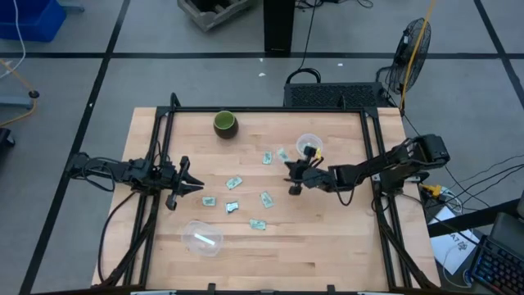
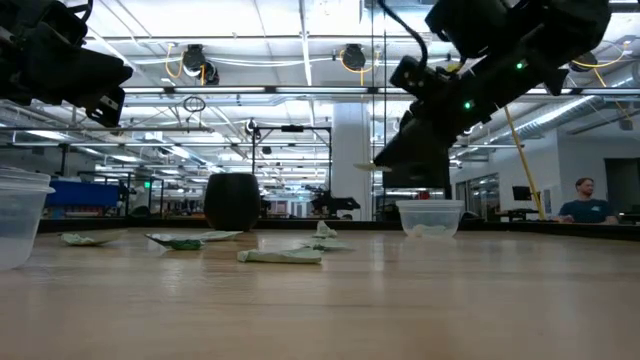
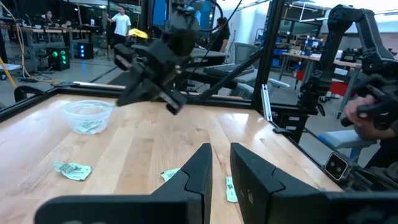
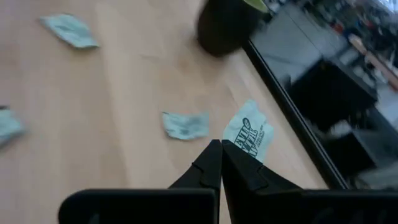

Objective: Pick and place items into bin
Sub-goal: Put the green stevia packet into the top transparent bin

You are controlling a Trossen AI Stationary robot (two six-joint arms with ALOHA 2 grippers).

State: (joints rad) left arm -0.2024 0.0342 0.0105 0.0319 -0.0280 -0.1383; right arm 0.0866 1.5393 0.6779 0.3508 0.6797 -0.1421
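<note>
1. Nearest the right wrist camera, the right hand [image 4: 221, 163] shows its two dark fingers pressed together on a pale green wrapped item [image 4: 248, 137] bearing dark printed lettering too small to read.
2. Seen from above, this right hand [image 1: 294, 174] sits centre-right of the frame, its arm reaching in level from the right edge, just below a clear cup [image 1: 309, 146] near the upper right of the bench [image 1: 327, 246].
3. At the left of the high view, the left hand [image 1: 190, 185] points toward the middle; in its wrist view the fingers [image 3: 199, 171] stand slightly apart, holding nothing.
4. Six items [image 1: 235, 182] lie scattered across the middle of the bench between the two hands; another clear cup [image 1: 201, 238] sits lower left, and a dark green cup [image 1: 225, 124] upper centre.
5. The left wrist view shows pale pieces lying inside the clear cup [image 3: 87, 116] and people standing in the room at the upper left.
6. Only the low view shows both hands hovering above the bench surface, plus a seated person [image 2: 587, 202] at far right.
</note>
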